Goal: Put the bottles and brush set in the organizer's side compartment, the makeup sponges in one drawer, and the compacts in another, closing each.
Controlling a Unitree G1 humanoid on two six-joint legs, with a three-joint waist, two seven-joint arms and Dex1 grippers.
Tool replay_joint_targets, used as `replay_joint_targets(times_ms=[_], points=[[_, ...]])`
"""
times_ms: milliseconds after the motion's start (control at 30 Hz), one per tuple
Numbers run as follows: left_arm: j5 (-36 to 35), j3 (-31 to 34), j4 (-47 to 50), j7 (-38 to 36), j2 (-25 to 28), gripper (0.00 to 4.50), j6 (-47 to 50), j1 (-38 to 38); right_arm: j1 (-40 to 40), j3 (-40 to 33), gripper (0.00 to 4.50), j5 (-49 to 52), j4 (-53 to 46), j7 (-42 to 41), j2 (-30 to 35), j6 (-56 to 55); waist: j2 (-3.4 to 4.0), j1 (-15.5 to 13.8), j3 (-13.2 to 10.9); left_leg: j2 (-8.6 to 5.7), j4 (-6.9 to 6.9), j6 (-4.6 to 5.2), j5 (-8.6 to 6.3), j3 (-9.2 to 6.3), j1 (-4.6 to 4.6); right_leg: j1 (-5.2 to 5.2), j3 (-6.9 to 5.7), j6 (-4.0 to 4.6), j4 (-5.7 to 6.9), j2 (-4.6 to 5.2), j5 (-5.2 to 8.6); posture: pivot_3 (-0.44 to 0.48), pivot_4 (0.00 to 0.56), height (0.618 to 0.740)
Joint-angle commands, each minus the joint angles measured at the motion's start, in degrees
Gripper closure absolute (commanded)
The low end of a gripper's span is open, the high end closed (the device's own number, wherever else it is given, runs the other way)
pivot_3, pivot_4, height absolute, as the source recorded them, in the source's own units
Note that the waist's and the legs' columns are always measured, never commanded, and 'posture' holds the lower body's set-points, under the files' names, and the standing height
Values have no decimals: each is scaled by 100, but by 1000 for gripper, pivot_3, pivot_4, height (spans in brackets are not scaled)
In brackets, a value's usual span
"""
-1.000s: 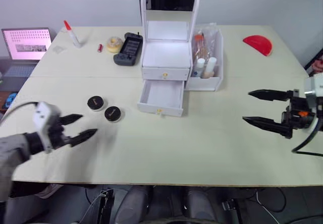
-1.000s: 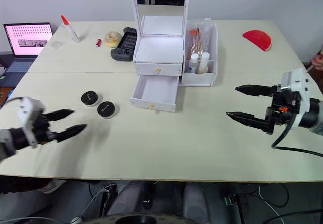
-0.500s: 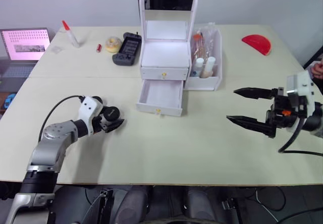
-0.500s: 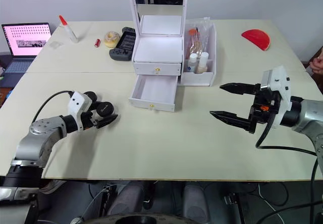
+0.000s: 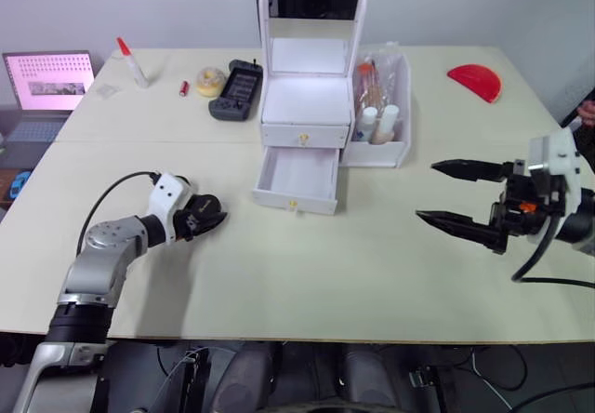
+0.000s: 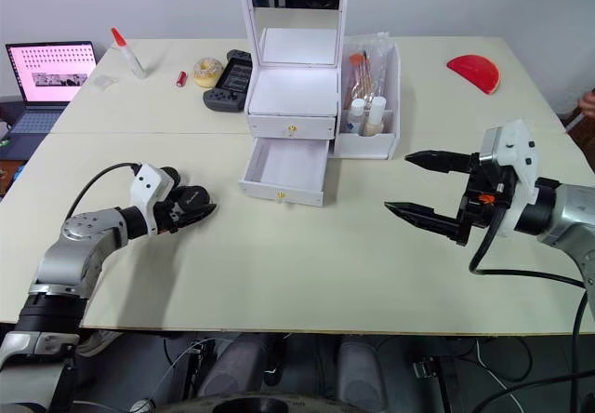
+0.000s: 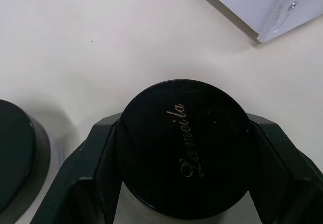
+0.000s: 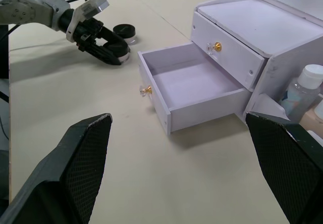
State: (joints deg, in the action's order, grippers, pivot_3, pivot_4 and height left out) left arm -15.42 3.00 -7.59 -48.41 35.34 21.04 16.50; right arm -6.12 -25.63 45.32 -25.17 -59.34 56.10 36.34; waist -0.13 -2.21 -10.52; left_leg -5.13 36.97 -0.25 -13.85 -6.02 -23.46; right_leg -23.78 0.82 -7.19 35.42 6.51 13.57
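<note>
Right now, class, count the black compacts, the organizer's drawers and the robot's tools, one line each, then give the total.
Black compacts: 2 (held compact, free compact)
Drawers: 2 (open drawer, shut drawer)
Tools: 2 (left tool, right tool)
Total: 6

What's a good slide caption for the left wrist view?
Left pincer closing around a black compact, open drawer ahead.

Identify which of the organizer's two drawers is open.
The lower drawer is open: it is pulled out toward the robot and looks empty. The upper drawer sits flush with the organizer's front.
</note>
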Motion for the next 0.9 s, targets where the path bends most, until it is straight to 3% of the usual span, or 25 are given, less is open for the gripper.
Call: replay_joint_targets(times_ms=[33, 233, 400, 633, 900], points=[[-160, 84, 379, -150, 128, 1816, 143, -79, -113, -67, 0, 67, -117, 14, 63, -39, 0, 2, 0, 0, 0, 0, 0, 0, 0, 0, 0, 0, 0, 0, 0, 0, 150, 738], [-646, 382, 963, -505, 566, 1816, 717, 174, -138, -14, 0, 32, -81, 21, 40, -47, -2, 6, -1, 2, -1, 0, 0, -1, 0, -2, 0, 1, 1, -2, 1, 0, 150, 738], [-1046, 125, 1115, -888, 717, 1816, 1286, 1290, -80, 39, 0, -24, -89, 83, -18, -81, -5, -27, -3, -2, 7, 0, 0, -9, -1, 9, -14, 1, -1, -7, 1, 0, 150, 738], [-465, -830, -426, -1276, -120, 1816, 668, 2623, 110, -14, 0, -22, -237, 219, -58, -78, -7, 7, -4, -7, 8, 3, 1, -7, 4, 12, -15, -16, 3, -12, -7, 0, 150, 738], [71, -1240, -2043, -1668, -790, 1816, -236, 3409, 420, -335, 0, 127, -573, 470, -81, 69, -15, 14, -8, -4, 7, 2, 2, -7, 1, 8, -12, -23, 4, -17, -11, 0, 150, 738]])
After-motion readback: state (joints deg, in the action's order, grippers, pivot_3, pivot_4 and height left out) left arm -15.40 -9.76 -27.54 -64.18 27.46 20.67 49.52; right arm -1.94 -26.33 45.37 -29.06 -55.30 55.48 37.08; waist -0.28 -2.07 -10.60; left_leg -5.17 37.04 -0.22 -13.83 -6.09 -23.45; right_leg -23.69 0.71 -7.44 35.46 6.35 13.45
